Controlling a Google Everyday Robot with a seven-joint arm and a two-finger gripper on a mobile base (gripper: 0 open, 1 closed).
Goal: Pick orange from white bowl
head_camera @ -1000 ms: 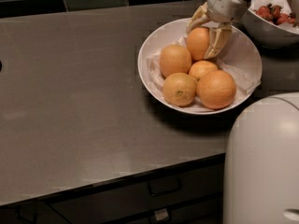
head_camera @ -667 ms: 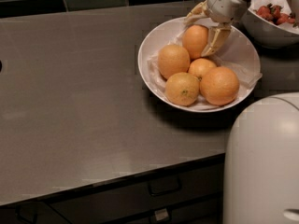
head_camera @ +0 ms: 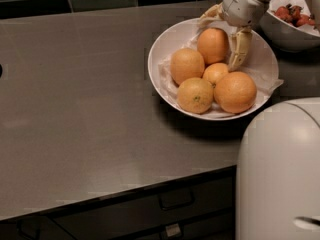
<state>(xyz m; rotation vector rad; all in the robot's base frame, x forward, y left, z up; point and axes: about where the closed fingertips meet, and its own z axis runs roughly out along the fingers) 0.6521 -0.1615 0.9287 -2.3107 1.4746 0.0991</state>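
The white bowl (head_camera: 162,44), lined with crumpled white paper, stands on the grey counter and holds several oranges. The smooth deep-orange orange (head_camera: 212,46) lies at the back of the bowl. My gripper (head_camera: 219,43) reaches in from the upper right, its fingers (head_camera: 240,46) on either side of this orange. One finger lies along its right side and the other at its upper left. The orange rests among the others. An orange with a dark speck (head_camera: 195,95) sits at the front, and the biggest round orange (head_camera: 235,91) is at the front right.
A second white bowl with red fruit (head_camera: 292,19) stands at the far right, close behind my arm. A white rounded part of my body (head_camera: 280,174) fills the lower right. The counter's front edge (head_camera: 125,196) runs above dark drawers.
The gripper has stayed around the back orange. The orange shifted slightly up and left, then came back. The white part of my body has shifted a little.
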